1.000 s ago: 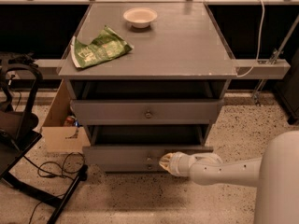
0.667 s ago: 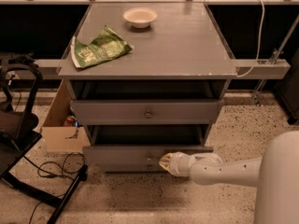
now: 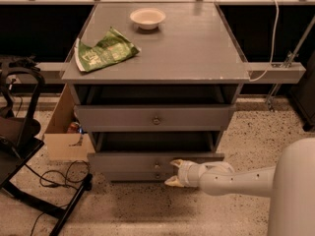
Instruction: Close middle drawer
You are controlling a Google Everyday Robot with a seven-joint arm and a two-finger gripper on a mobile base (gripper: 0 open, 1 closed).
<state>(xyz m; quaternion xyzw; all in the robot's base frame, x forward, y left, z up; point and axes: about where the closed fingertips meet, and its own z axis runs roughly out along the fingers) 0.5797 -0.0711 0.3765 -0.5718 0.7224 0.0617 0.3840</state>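
The grey cabinet [image 3: 157, 53] has three drawers. The middle drawer [image 3: 128, 161] is pulled out, with a dark gap above its plain front and a small round knob [image 3: 156, 165] at its centre. My gripper [image 3: 173, 173] is at the drawer's front, just right of the knob, on a white arm [image 3: 231, 179] that reaches in from the right. Its pale fingertips [image 3: 175, 163] are spread apart and hold nothing. Whether they touch the front I cannot tell. The lowest drawer's knob [image 3: 156, 176] shows just below.
The top drawer [image 3: 123, 118] also stands out a little. A white bowl [image 3: 147, 17] and a green bag [image 3: 104, 50] lie on the cabinet top. A cardboard box [image 3: 61, 132] and a black stand with cables [image 3: 29, 146] are at the left.
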